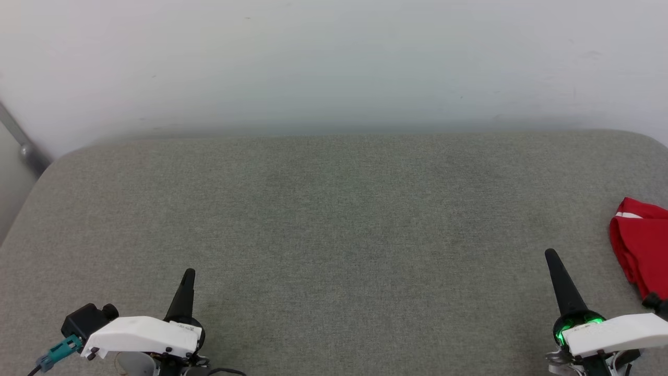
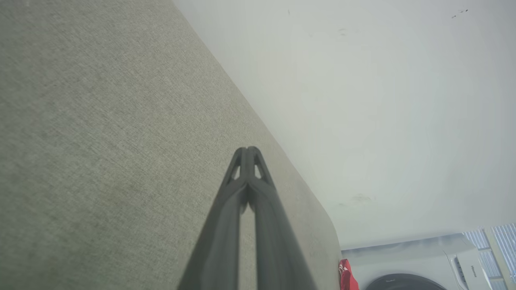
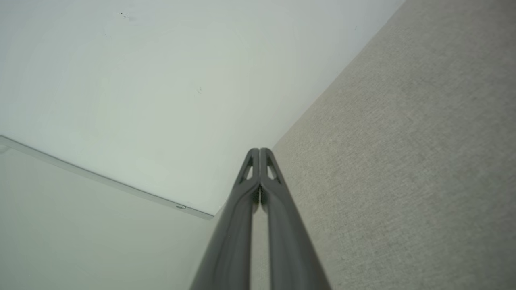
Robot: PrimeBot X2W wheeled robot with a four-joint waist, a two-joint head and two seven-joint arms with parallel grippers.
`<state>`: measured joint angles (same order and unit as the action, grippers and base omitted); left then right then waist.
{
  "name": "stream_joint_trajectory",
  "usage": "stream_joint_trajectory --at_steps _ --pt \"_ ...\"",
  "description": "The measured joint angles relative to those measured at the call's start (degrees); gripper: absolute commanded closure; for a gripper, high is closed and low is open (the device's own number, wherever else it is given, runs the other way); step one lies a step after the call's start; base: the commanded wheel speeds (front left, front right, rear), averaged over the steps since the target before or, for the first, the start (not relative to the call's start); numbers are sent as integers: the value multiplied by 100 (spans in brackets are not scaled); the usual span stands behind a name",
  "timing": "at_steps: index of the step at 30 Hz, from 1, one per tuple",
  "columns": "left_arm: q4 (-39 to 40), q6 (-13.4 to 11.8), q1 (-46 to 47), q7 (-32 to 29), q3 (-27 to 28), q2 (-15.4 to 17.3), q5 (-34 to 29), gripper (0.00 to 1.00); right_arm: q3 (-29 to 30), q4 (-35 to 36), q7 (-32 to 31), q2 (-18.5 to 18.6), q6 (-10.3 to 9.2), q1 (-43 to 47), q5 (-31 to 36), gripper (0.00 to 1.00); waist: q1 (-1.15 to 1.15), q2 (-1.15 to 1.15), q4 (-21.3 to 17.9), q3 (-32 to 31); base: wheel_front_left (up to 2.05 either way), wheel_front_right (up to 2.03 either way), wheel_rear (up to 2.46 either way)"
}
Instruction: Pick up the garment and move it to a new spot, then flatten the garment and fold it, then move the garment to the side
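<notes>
The red garment [image 1: 643, 245] lies folded at the right edge of the grey padded table [image 1: 334, 224], partly cut off by the head view; a white stripe shows on it. A small red piece of the garment [image 2: 346, 277] also peeks in at the bottom of the left wrist view. My right gripper [image 1: 551, 255] is shut and empty, just left of the garment and apart from it; its tips [image 3: 259, 151] press together. My left gripper [image 1: 189, 272] rests at the lower left, shut with nothing held, tips [image 2: 246, 149] together.
A pale wall [image 1: 334, 62] runs along the table's far edge. A grey metal post [image 1: 23, 146] stands at the far left corner. A white washing machine [image 2: 419, 262] shows beyond the table's end in the left wrist view.
</notes>
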<state>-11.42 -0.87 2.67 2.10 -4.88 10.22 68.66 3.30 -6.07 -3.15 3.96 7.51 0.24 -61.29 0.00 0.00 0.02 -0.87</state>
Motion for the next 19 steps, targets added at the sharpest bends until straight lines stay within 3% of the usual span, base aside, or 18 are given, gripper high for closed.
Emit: stream_joint_trajectory --at_steps 19 --pt "-94 292 112 -280 370 -226 839 100 54 -279 -74 3 0 -186 -1120 100 0 0 -1 31 0 0 0"
